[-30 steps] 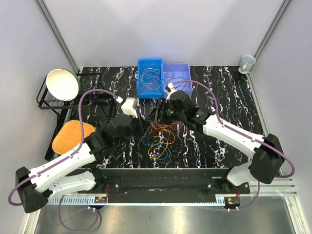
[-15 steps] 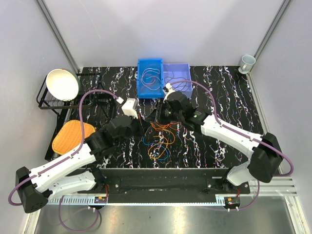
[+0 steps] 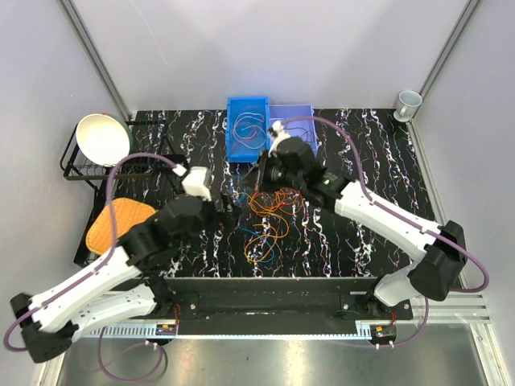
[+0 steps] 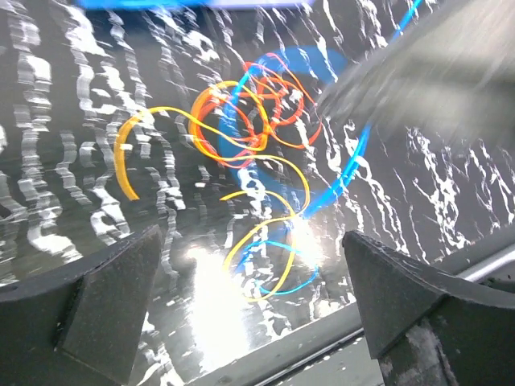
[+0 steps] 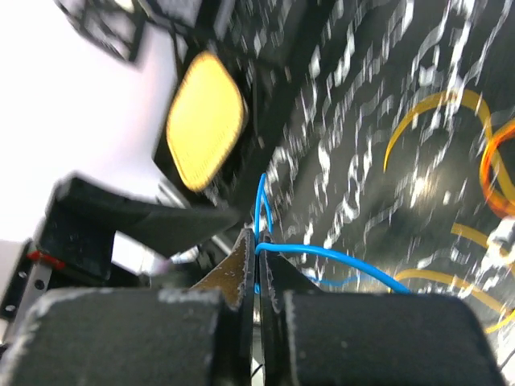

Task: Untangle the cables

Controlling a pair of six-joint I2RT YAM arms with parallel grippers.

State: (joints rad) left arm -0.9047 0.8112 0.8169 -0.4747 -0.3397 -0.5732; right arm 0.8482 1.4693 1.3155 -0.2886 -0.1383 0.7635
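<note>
Left arm (image 3: 105,269) and right arm (image 3: 386,219) angled inward; left pincer (image 4: 253,301) wide apart, right pincer (image 5: 257,265) tight together.

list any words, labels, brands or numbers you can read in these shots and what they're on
No text can be read in any view.
The blue plastic bin and the white round mug show no print.
Both wrist views are motion-blurred, with nothing legible.

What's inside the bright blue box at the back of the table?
A few thin cables lie looped on the floor of the blue bin. The right arm reaches over its near right corner, so whatever lies in that corner is hidden.
</note>
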